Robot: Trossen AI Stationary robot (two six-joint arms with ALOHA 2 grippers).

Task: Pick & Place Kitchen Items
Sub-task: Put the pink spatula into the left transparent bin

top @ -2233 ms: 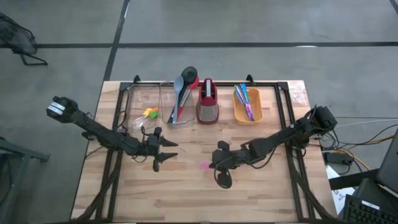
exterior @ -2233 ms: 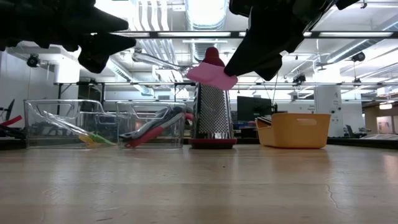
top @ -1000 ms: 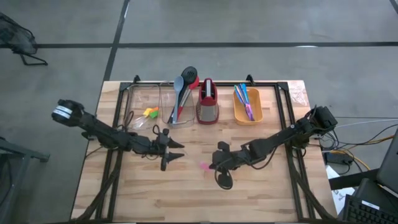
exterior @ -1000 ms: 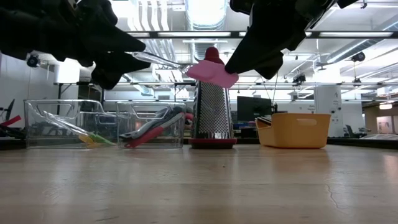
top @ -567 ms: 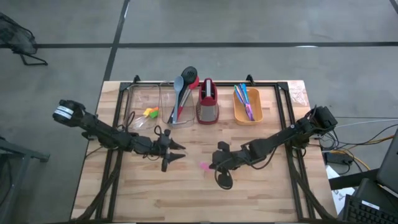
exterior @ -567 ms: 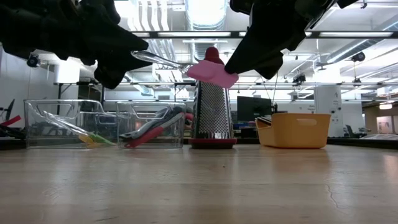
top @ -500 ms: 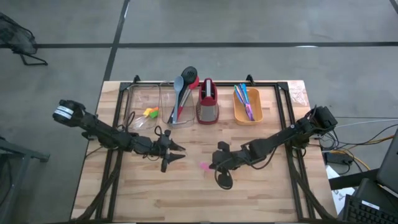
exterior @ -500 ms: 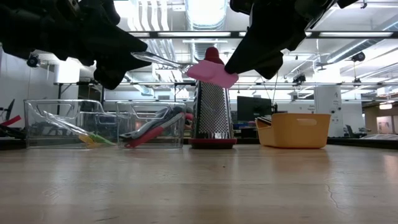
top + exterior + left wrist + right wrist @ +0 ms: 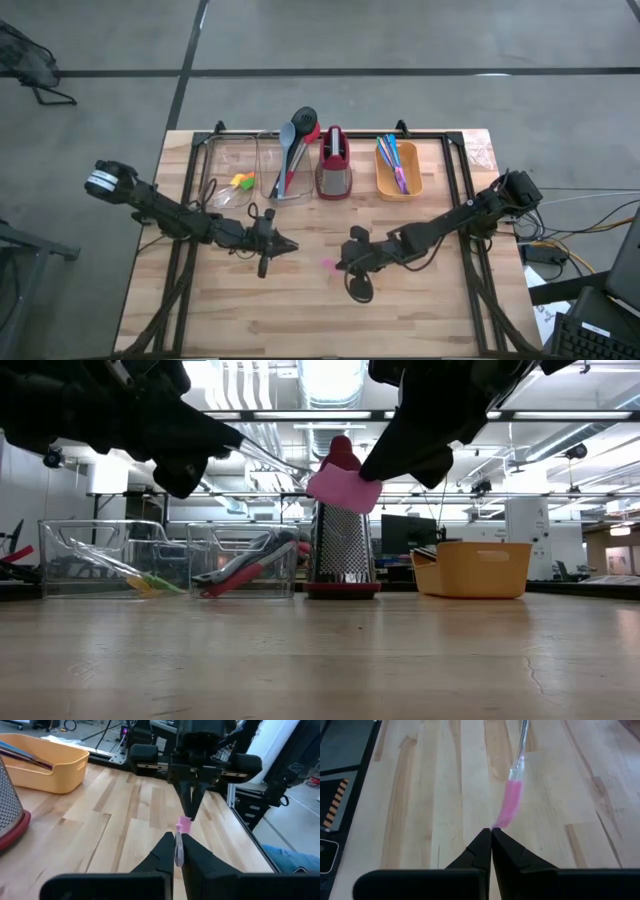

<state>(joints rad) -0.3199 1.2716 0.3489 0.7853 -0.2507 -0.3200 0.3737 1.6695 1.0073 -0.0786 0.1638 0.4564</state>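
**Mid-air handover of the pink-bladed spatula, both grippers closed on it**

Table (image 9: 300, 320) with bins along the far edge; both arms meet above its bare middle. Judged step: passing the spatula from right arm to left. To do it well, the right should hold steady and release only once the left's grip on the handle is firm, then the left draws straight away so the thin handle does not twist.

Right gripper (image 9: 491, 831) fingers pinched tight on the tip of the pink blade (image 9: 511, 805). Left gripper (image 9: 178, 847) clenched on the clear handle (image 9: 178, 851), the blade just beyond its fingertips. Spatula (image 9: 300, 470) hangs well above the wood, spanning the two grippers, handle toward the left arm
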